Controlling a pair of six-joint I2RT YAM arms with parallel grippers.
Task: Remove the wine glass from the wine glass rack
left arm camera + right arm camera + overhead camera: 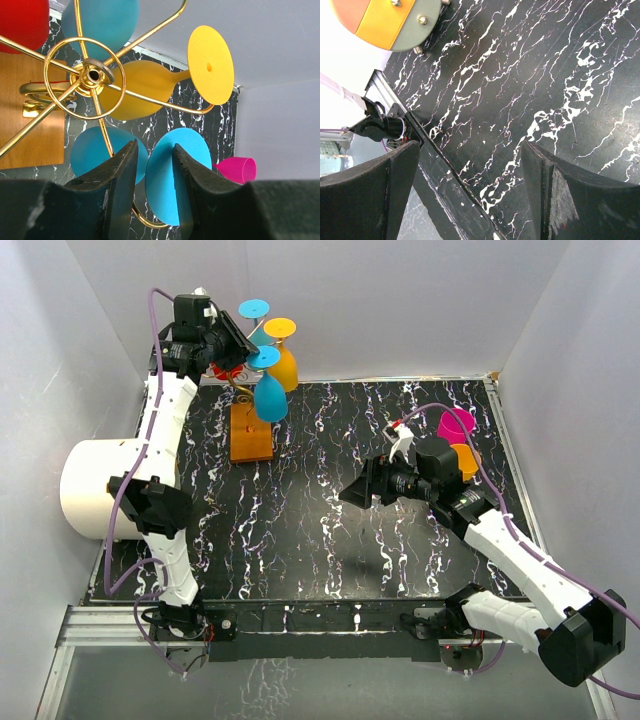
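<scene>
Top view: wine glass rack (250, 433) sits at the back of the bench (330, 540). Coloured glasses hang upside down from its gold arms. The blue wine glass (270, 397) hangs on the rack's near side, above the wooden base. Left gripper (232, 352) is up at the rack's top, in among the arms. Right gripper (352, 496) hovers over the bench, well apart from the rack, carrying nothing. Left wrist view: rack hub (92, 75) is just above the left gripper (152, 162). The jaws stand narrowly apart, one either side of the gap between the blue wine glass bowl and its foot (165, 150), where the stem should run. The stem itself is hidden, so I can't tell if the fingers (122, 172) touch it. The yellow glass (145, 92) hangs just beyond, on the next rack arm. Advice: close gently on the stem, not on the foot disc. Then slide the glass outward along its rack arm before lowering, and don't twist it. Main risks are snagging the wire or knocking the yellow glass. Right wrist view: right gripper (470, 190) jaws are wide open and empty, with only bench (530, 75) below. The rack isn't in this view. Keep that arm parked.
</scene>
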